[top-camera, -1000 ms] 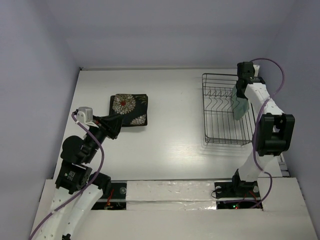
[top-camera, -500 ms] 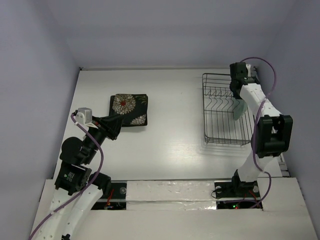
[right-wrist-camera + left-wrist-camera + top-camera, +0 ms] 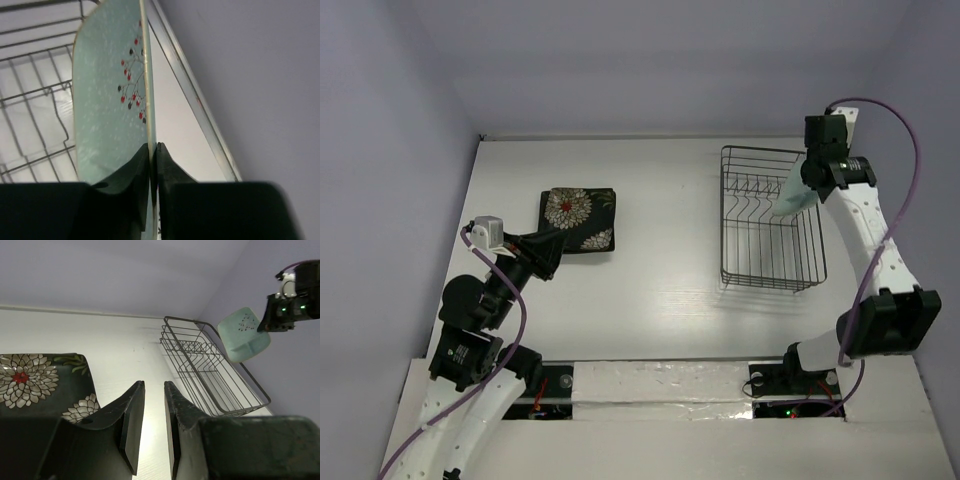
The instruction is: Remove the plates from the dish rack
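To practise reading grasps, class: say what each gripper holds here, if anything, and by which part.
The right gripper pinches the mint plate by its rim, jaws shut on the edge. The left gripper holds nothing.

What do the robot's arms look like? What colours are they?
The left arm and right arm have white links and chunky black joints. A purple cable loops along each. The left pincer and right pincer have flat black fingers.
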You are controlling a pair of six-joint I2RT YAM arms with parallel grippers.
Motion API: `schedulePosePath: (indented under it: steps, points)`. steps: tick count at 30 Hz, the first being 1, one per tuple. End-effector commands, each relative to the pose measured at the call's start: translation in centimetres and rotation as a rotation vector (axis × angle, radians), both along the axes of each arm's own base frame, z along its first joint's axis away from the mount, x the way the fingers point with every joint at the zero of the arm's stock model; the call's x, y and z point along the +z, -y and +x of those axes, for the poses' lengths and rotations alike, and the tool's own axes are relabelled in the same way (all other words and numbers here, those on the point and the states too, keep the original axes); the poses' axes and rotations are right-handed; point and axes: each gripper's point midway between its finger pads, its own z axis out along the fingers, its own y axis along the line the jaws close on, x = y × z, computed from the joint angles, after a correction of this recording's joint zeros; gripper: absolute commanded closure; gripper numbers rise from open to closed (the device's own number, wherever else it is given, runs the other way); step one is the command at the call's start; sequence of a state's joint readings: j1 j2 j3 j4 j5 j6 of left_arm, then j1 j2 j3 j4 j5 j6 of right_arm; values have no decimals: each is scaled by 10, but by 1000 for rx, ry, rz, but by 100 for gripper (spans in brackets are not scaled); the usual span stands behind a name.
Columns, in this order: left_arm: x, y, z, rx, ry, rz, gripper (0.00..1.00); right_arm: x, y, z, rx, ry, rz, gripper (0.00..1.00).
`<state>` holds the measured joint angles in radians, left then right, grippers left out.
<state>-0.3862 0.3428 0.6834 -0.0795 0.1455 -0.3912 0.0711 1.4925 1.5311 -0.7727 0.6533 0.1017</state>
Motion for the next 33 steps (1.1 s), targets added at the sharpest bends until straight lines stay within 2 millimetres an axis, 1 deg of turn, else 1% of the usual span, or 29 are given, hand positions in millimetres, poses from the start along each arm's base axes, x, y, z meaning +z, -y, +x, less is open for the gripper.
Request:
schedulePosePath:
  steps: [1,2,4,5,7,8,9,10,11,12,13,14,15,16,17,18,19,20,22,23,24,26,28,29,30,33]
  points:
    - [25,-2,-6,0,68,-27,80,89,-10,-10,5,303,76,100]
    - [25,-2,-6,-2,68,-27,80,91,-19,-9,47,325,121,100]
    - [24,-1,-5,-2,66,-24,80,103,-33,-8,113,400,185,100]
    - [24,-2,-4,1,65,-26,80,109,-54,-8,202,452,265,100]
    - [22,-1,-3,1,59,-25,80,112,-83,-8,306,497,345,100]
    - [23,-2,-3,3,61,-25,80,116,-101,-10,370,525,409,100]
    - [22,-2,-3,6,59,-24,80,111,-114,-6,403,543,442,100]
    - [21,-2,-2,6,57,-23,80,109,-137,-7,461,546,480,100]
    - [21,-2,-2,7,55,-23,80,107,-152,-8,499,552,533,100]
    - [21,-2,-2,9,56,-24,80,112,-164,-5,532,585,567,100]
    - [20,-3,-1,13,53,-23,80,99,-181,-6,565,566,603,100]
    - [20,-3,-1,15,53,-23,80,94,-194,-5,592,561,662,100]
    - [20,-3,-1,17,54,-22,80,98,-205,-2,622,593,698,100]
    - [20,-4,-1,19,53,-24,80,80,-221,-3,652,558,732,100]
    - [20,-4,0,21,53,-24,80,74,-231,-2,674,546,760,100]
    - [20,-4,0,21,53,-24,79,74,-244,-2,700,555,806,100]
    - [20,-4,0,22,51,-24,79,62,-256,0,718,527,826,100]
    - [21,-4,0,22,54,-25,79,47,-275,-5,746,486,853,100]
    - [20,-4,1,23,51,-22,79,33,-292,-4,757,457,867,100]
    - [20,-4,1,24,48,-23,79,13,-299,-1,741,419,872,100]
    - [19,-4,1,23,50,-20,79,9,-310,-3,763,416,885,100]
    - [19,-6,2,34,50,-20,79,-12,-316,0,727,390,885,100]
    - [18,-6,3,35,46,-19,79,-30,-328,-4,735,362,897,100]
    - [19,-6,3,36,48,-21,79,-43,-333,-2,724,338,900,100]
    - [19,-6,3,35,47,-19,79,-50,-344,-7,738,321,902,100]
    - [19,-6,3,35,47,-19,79,-77,-354,-7,711,276,880,100]
